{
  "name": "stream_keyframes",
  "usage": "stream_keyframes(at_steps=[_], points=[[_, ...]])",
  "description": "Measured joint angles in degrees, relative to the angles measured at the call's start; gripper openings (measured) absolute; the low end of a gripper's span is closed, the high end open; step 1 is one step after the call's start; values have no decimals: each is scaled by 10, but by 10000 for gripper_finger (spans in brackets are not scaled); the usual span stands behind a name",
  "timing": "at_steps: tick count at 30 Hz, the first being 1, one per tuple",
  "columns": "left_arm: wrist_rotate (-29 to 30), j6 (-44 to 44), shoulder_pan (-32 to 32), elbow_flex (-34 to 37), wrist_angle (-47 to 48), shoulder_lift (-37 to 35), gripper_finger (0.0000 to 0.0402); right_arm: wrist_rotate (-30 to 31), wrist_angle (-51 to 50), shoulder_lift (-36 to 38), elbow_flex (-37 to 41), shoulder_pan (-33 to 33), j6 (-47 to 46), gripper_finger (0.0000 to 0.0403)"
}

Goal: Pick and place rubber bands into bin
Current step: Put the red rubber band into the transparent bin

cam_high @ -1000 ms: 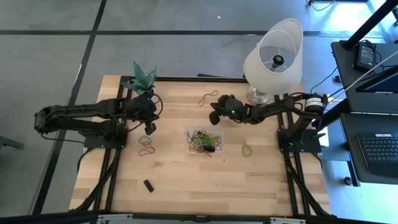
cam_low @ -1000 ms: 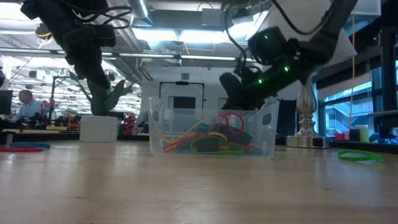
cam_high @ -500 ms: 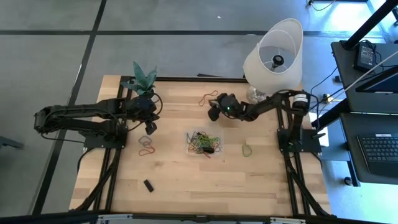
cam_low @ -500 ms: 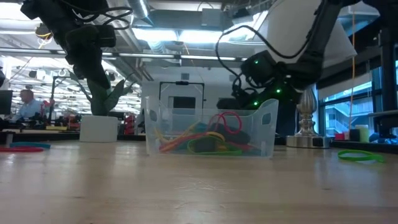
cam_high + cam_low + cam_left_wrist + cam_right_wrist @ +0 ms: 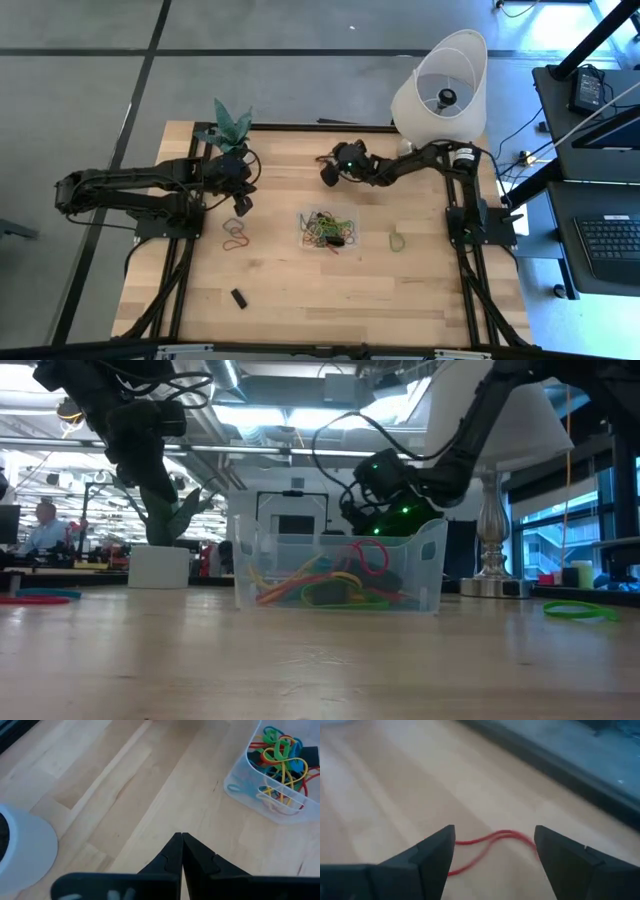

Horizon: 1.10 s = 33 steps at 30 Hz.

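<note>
The clear bin (image 5: 325, 229) stands mid-table, with several coloured rubber bands (image 5: 278, 751) lying inside it. A loose red rubber band (image 5: 492, 843) lies flat on the wood near the far edge (image 5: 328, 158). My right gripper (image 5: 495, 847) hovers open over it, one finger on either side, touching nothing. My left gripper (image 5: 181, 840) is shut and empty, held above the table left of the bin (image 5: 240, 204). More loose bands lie on the table: a red cluster (image 5: 235, 236) and a green one (image 5: 397, 240).
A lamp (image 5: 440, 90) stands at the far right, close to my right arm. A white plant pot (image 5: 20, 847) with a plant (image 5: 230, 128) is at the far left. A small black object (image 5: 238, 297) lies toward the near edge.
My right gripper has moved a little farther toward the table's far edge and somewhat left, ending above the loose red band. The bin and its bands have stayed in place.
</note>
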<state>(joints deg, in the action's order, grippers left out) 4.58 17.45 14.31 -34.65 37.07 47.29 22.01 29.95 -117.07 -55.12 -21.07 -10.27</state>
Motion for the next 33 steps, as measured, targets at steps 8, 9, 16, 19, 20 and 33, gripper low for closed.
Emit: stream_keyframes(at_steps=[8, 9, 16, 19, 20, 33], points=[[0, -1, 0, 0, 0, 0, 3, -49, -199, -64, -111, 18, -76, 277], [0, -1, 0, 0, 0, 0, 3, -49, -229, -70, -128, 22, -90, 277], [0, -9, 0, 0, 0, 0, 3, -52, -281, -88, -183, 27, -101, 221], [0, -8, 0, 0, 1, 0, 3, -63, -306, -89, -199, 24, -103, 149], [0, -9, 0, 0, 1, 0, 3, -65, -310, -89, -200, 23, -102, 121], [4, -17, 0, 0, 0, 0, 3, -89, -377, 13, -232, 31, -74, 5]])
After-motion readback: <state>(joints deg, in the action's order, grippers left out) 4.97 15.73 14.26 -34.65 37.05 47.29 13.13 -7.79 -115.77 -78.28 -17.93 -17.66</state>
